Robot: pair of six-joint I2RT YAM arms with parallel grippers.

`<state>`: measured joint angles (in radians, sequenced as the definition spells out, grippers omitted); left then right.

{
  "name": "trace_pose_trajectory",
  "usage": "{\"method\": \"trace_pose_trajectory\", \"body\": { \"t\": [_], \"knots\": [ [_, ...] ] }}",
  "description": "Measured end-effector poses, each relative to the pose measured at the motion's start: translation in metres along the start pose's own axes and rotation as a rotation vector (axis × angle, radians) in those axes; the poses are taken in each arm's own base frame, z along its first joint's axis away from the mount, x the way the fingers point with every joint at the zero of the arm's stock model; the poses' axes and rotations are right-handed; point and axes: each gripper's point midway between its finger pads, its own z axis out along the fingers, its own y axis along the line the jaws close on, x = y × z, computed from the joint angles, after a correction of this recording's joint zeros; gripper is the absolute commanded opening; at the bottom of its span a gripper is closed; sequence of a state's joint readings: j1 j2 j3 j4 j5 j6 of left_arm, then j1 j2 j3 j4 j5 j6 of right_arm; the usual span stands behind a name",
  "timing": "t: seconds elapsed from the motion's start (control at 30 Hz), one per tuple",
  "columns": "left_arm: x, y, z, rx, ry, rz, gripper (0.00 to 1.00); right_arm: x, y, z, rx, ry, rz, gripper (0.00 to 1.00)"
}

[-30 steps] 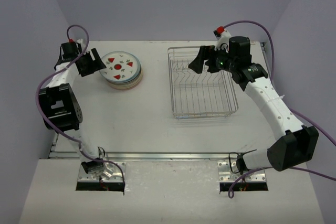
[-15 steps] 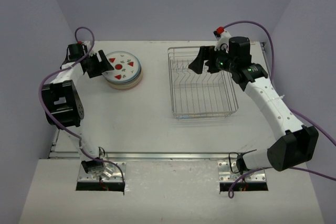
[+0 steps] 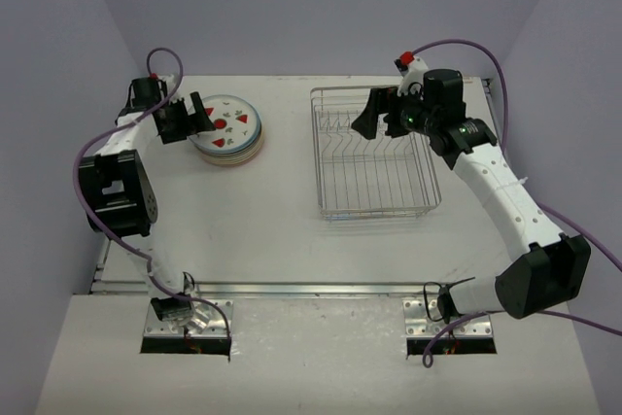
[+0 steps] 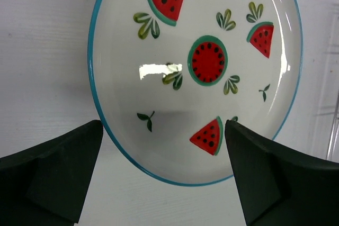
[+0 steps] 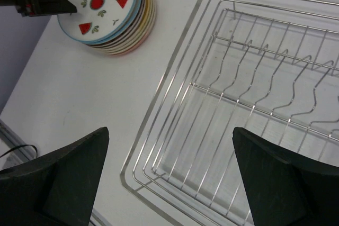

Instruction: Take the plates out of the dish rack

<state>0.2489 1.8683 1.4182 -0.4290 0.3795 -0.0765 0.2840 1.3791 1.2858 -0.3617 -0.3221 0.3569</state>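
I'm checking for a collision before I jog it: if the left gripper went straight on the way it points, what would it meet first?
The left gripper would most likely meet the watermelon plate atop the stack, at its near rim; its height above is unclear.

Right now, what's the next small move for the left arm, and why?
Probably pull the left gripper straight back off the watermelon plate. Its fingers are open either side of the near rim, the plate lies flat on the stack, and the dish rack shows no plates left.
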Motion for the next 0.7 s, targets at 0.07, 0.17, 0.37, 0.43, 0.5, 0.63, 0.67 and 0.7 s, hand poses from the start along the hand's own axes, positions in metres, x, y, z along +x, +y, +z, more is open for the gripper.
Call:
{"method": "trace_pose_trajectory", "body": {
  "t": [0.07,0.17,0.37,0.43,0.5,0.63,0.67,0.7],
  "knots": [
    [-0.001,-0.002,-0.008,-0.004,0.001,0.017,1.0,0.002,-0.006,-0.004,0.037,0.007,-0.02,0.99],
    [-0.008,-0.009,-0.029,-0.004,-0.028,0.054,1.0,0.003,-0.02,-0.014,0.123,0.013,-0.063,0.99],
    [-0.025,-0.039,-0.111,0.006,-0.176,0.207,1.0,0.009,-0.063,-0.057,0.365,-0.006,-0.177,0.99],
    [-0.026,-0.05,-0.138,0.011,-0.232,0.26,1.0,0.026,-0.081,-0.074,0.437,0.013,-0.183,0.99],
    [-0.018,-0.057,-0.16,0.011,-0.27,0.304,1.0,0.044,-0.1,-0.09,0.507,0.041,-0.17,0.99],
    [0.011,-0.058,-0.18,-0.001,-0.282,0.358,1.0,0.08,-0.129,-0.115,0.611,0.087,-0.126,0.99],
    [0.019,-0.056,-0.18,-0.004,-0.275,0.363,1.0,0.089,-0.131,-0.119,0.623,0.099,-0.118,0.99],
    [0.028,-0.055,-0.18,-0.005,-0.264,0.365,1.0,0.096,-0.132,-0.122,0.627,0.106,-0.113,0.99]
  ]
}}
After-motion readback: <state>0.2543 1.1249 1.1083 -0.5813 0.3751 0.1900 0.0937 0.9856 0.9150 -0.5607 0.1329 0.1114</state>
